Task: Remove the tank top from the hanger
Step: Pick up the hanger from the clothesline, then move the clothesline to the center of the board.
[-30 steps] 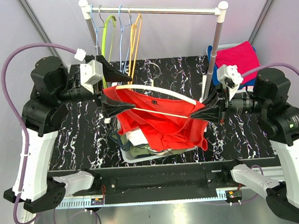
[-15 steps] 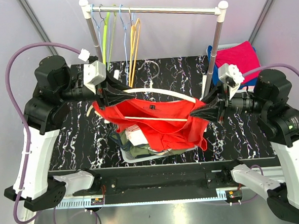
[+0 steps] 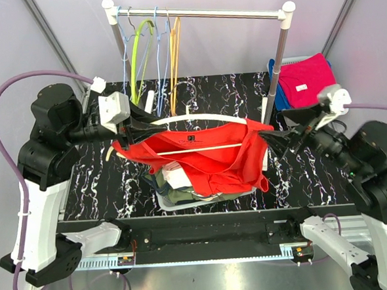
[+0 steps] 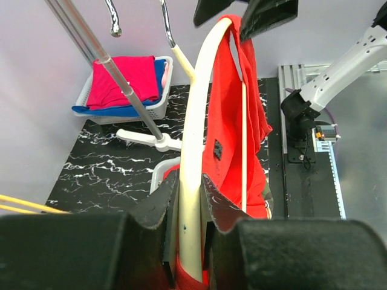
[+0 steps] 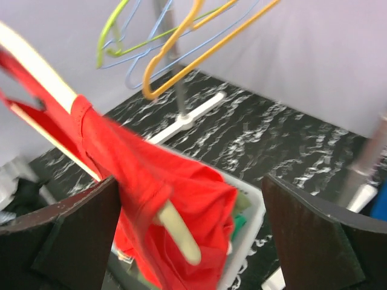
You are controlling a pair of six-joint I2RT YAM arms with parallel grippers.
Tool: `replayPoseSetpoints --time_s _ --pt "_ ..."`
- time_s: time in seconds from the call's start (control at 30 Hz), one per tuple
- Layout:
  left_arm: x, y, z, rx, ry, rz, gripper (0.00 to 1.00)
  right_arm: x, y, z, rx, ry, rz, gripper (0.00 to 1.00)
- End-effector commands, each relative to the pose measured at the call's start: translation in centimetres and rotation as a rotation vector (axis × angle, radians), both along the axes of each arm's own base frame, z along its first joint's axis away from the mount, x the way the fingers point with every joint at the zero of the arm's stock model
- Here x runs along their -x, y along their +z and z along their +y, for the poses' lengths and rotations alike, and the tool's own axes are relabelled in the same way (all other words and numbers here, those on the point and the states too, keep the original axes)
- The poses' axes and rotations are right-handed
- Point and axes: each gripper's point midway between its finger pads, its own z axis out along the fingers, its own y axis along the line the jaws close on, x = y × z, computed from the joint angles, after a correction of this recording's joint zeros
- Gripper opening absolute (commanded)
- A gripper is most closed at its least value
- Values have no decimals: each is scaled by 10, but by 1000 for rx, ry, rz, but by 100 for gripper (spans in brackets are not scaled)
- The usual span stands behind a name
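A red tank top (image 3: 201,158) hangs on a cream hanger (image 3: 205,120) held level above the middle of the table. My left gripper (image 3: 146,125) is shut on the hanger's left arm; in the left wrist view the cream bar (image 4: 196,151) runs straight out between the jaws (image 4: 190,193), with the tank top (image 4: 233,139) draped to its right. My right gripper (image 3: 281,130) stands wide open just off the hanger's right end. In the right wrist view the tank top (image 5: 169,175) and the hanger's tip (image 5: 181,238) lie between the spread fingers (image 5: 190,181), touching neither.
A metal clothes rail (image 3: 198,13) at the back carries green, blue and orange wire hangers (image 3: 155,49). A white basket (image 3: 184,199) of clothes sits under the tank top. Another basket (image 3: 304,79) with pink and blue clothes stands at the back right.
My left gripper closed on the hanger's left arm. My right gripper let go of the right end, opened wide and drew back to the right.
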Motion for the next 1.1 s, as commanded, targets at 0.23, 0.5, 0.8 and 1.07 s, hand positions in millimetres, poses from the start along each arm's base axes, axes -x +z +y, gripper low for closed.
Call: replayPoseSetpoints --time_s 0.23,0.5,0.8,1.07 --pt "15 12 11 20 22 -109 9 -61 -24 -91 -65 -659 124 90" --pt "23 10 18 13 34 -129 9 -87 -106 -95 -7 -771 301 63" --pt "32 13 22 22 32 -140 8 -113 -237 -76 118 -806 637 73" --pt "39 18 21 36 6 -134 8 -120 -271 -90 154 -918 663 87"
